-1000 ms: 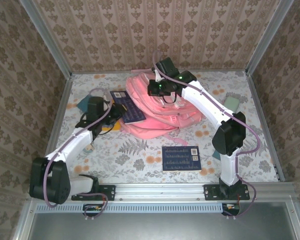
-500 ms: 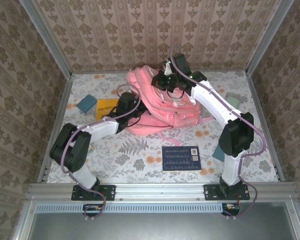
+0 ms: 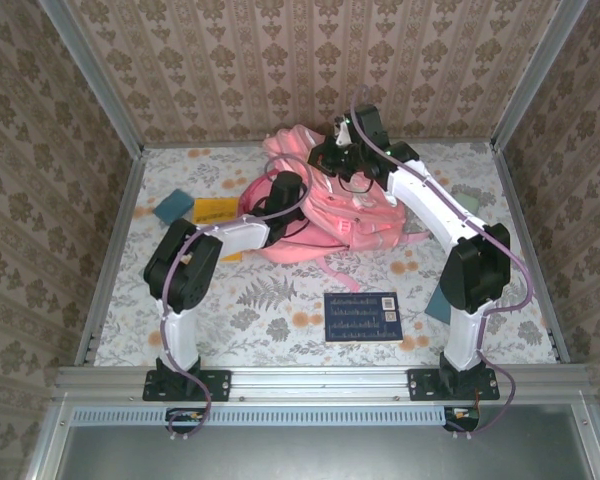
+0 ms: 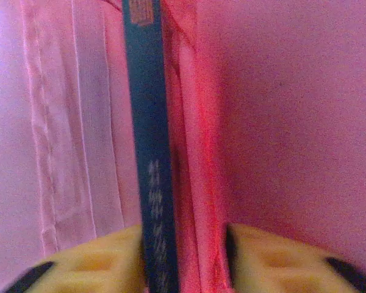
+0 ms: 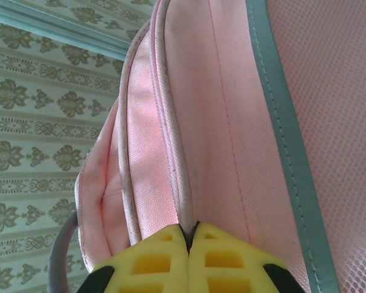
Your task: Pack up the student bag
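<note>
The student bag (image 3: 365, 215), a large pink backpack, lies at the back middle of the table. My right gripper (image 3: 342, 152) is at its top edge. In the right wrist view this gripper (image 5: 189, 229) is shut on a seam of the bag (image 5: 219, 91), beside the pale grey stripe (image 5: 274, 91). My left gripper (image 3: 288, 188) reaches into the bag from the left. In the left wrist view the left gripper (image 4: 186, 235) is opening and letting go of a dark blue book (image 4: 143, 122), edge-on by its left finger, with pink bag fabric (image 4: 293, 122) behind the open gap.
A second dark blue book (image 3: 361, 316) lies in front of the bag. A yellow flat item (image 3: 216, 210) and a teal block (image 3: 176, 206) sit at the left. A pale green item (image 3: 465, 200) lies at the right. Patterned walls close in three sides.
My left arm swung right from the table's left side, carrying the blue book into the bag. My right gripper lifted the bag's top edge up and back.
</note>
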`<state>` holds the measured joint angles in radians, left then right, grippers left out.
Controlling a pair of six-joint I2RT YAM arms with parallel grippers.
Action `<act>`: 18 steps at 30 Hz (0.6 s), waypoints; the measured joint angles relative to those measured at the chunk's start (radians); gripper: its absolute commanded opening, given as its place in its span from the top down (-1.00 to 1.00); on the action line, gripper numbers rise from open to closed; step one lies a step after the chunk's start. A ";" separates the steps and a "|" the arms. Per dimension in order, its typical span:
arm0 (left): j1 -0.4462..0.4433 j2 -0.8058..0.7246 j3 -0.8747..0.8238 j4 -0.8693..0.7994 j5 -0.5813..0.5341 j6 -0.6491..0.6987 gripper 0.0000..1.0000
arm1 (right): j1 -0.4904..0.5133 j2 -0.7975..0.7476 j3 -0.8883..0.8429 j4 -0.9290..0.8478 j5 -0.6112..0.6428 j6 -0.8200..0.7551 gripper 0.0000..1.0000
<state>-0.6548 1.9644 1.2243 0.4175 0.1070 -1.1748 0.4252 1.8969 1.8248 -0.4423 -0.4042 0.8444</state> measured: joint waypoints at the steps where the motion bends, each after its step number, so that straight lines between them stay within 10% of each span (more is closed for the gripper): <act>1: 0.000 0.000 0.000 -0.018 -0.002 0.006 -0.24 | -0.002 -0.002 -0.005 0.001 0.000 -0.001 1.00; 7: 0.010 -0.035 -0.018 -0.156 -0.015 0.069 -0.70 | -0.009 -0.010 -0.039 0.014 0.003 -0.019 1.00; 18: 0.095 -0.380 -0.148 -0.444 -0.063 0.229 -0.78 | -0.022 -0.020 -0.071 0.026 0.003 -0.084 0.94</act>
<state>-0.5602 1.5845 1.0767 -0.0261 0.0437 -0.9455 0.4034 1.8767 1.7542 -0.4164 -0.4011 0.7609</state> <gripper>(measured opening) 0.897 0.062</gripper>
